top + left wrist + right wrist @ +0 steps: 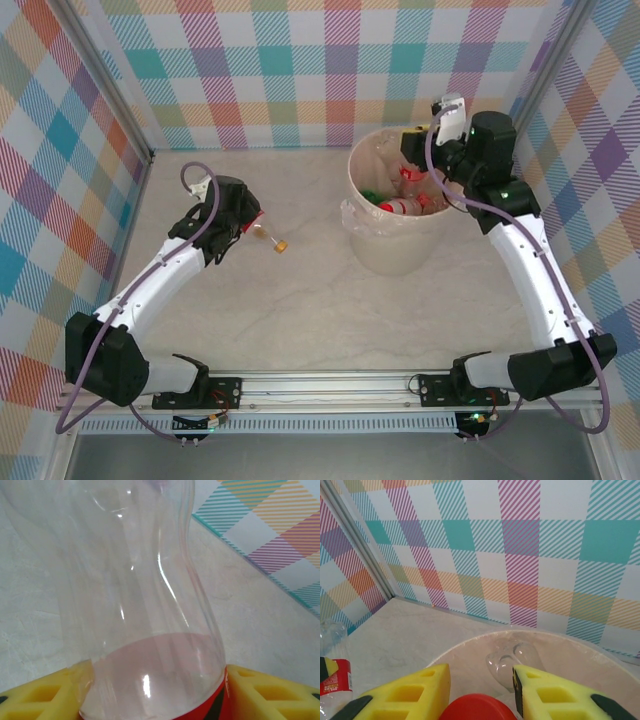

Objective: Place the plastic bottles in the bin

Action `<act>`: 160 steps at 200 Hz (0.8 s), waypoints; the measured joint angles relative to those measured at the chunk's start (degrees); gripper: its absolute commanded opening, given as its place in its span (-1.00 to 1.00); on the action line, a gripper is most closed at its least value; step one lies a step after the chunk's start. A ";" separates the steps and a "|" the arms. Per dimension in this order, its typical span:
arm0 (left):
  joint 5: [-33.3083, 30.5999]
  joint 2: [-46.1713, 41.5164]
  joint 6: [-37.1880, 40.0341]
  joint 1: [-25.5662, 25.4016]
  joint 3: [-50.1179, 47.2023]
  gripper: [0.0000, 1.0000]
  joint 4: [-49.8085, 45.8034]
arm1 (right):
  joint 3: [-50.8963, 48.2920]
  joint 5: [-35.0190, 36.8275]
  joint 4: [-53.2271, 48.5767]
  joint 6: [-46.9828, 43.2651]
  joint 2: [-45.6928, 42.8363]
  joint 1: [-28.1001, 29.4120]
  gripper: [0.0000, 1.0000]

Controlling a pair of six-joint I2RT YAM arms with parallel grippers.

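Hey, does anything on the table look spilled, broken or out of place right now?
Nothing spilled or broken. Only the liner looks untidy: it bunches and sags outside the bin on the side toward the left arm.

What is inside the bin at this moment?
Several plastic bottles lie piled in the bin: mostly red labels, plus one green bottle. The right arm hangs over its far right side, covering what lies there; anything under the pile is hidden.
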 measured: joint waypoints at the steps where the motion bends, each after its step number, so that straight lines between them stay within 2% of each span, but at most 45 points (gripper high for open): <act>1: 0.02 0.00 0.00 0.00 0.02 0.21 0.00 | 0.35 -0.02 -0.31 0.00 0.11 0.00 -0.46; 57: 0.48 0.02 -0.02 0.00 0.07 0.21 0.00 | 10.23 -4.85 -6.25 1.18 0.79 0.46 -0.47; 101: 0.63 0.09 -0.02 0.00 0.07 0.21 0.04 | 10.78 -8.37 -6.14 1.70 2.10 3.85 -0.47; 160: 0.63 0.24 -0.02 0.00 0.07 0.21 0.00 | 10.27 -9.68 -5.57 1.22 8.07 5.40 -0.46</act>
